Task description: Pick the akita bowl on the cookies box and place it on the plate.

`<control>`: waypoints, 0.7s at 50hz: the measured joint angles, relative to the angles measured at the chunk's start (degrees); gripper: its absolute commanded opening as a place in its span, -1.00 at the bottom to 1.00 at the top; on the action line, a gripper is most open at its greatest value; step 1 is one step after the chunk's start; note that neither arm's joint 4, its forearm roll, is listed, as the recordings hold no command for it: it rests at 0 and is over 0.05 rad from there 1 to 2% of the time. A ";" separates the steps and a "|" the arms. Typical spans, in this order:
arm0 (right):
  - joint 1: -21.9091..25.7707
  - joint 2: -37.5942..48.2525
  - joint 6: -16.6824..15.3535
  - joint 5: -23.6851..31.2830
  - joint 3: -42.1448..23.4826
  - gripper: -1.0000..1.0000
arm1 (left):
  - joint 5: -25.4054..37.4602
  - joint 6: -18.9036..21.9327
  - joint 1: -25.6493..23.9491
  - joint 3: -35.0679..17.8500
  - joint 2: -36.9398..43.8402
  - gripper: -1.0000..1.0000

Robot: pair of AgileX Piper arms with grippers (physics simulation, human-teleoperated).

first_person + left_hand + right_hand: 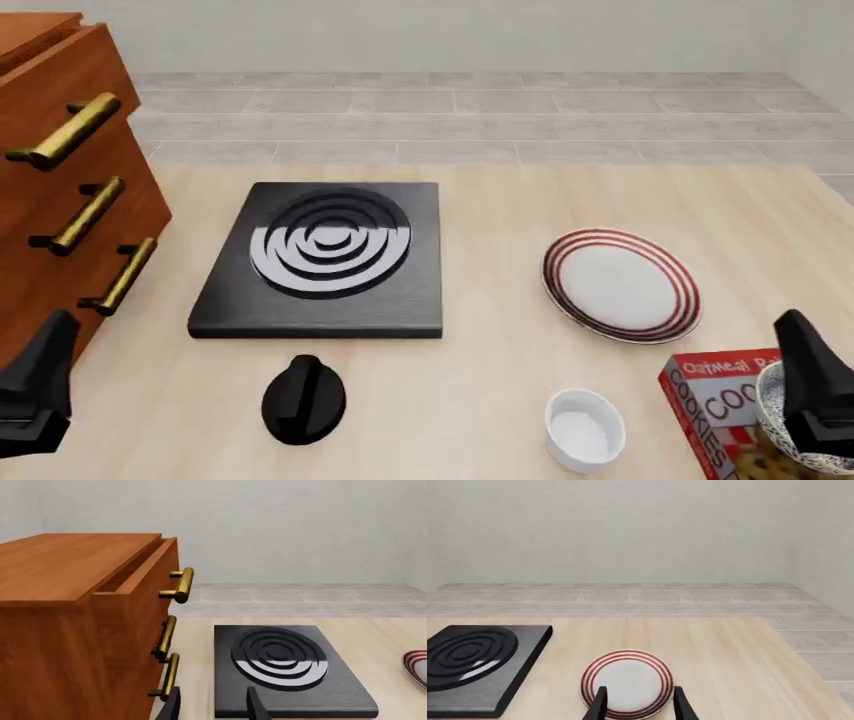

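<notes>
At the near right corner of the counter (534, 330) we see the cookies box (714, 400), its red face and white lettering partly cut off by the front view's edge. On top of it sits the akita bowl (787, 425), its speckled rim partly hidden behind our right gripper (636, 704). Just beyond the box lies the plate (621, 283) with its red rings, bare. Near the box on its left stands a plain white ramekin (585, 428).

Our right fingers (682, 705) stand moderately apart with nothing between them, and the right wrist view looks past them at the plate. Our left gripper (211, 707) is also parted and holding nothing, low at the near left beside the wooden drawer cabinet (60, 190) with brass handles. A black stove burner (324, 255) lies between cabinet and plate, and a black knob (304, 398) sits on the counter in front of it.
</notes>
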 measured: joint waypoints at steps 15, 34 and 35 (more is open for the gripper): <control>0.04 1.77 0.21 -1.23 -0.02 1.00 | -0.06 0.00 0.00 -0.14 0.25 1.00; -0.15 2.62 1.21 1.02 -3.45 1.00 | -0.08 0.00 0.01 -0.18 0.31 1.00; -0.15 2.78 1.43 1.78 -4.44 1.00 | -0.08 0.00 0.01 -0.18 0.31 1.00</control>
